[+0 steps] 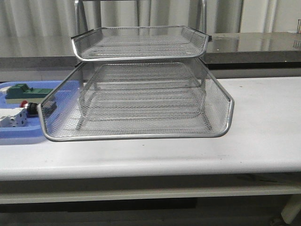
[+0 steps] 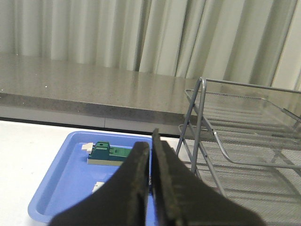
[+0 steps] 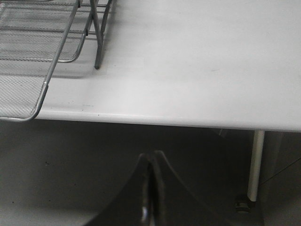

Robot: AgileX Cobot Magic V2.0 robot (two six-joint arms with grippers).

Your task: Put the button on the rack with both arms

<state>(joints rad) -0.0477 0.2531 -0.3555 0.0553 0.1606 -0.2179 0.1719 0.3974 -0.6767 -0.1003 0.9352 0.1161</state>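
1. Probably the button (image 1: 28, 108) will handle as a small, light, rigid part. Its round body could roll or slip between smooth fingers, so I would grip across the dark cylindrical middle, not the red head.
2. Little of it shows: in the front view, at the left edge of the frame, there is only a red tip and a dark stub. It lies in the blue tray (image 1: 19, 136), partly behind the mesh corner of the rack (image 1: 141, 101), next to a white block (image 1: 13, 117) and near a green block (image 1: 21, 92).
3. The rack fills the centre of the front view. Its wide lower shelf is pulled forward and another shelf sits above it; both look bare.
4. The left gripper (image 2: 151, 176) has its fingers pressed together on nothing, hanging above the blue tray in the lower middle of its wrist view.
5. The right gripper (image 3: 151, 188) is likewise closed and empty, out beyond the front edge of the table (image 3: 188, 70).
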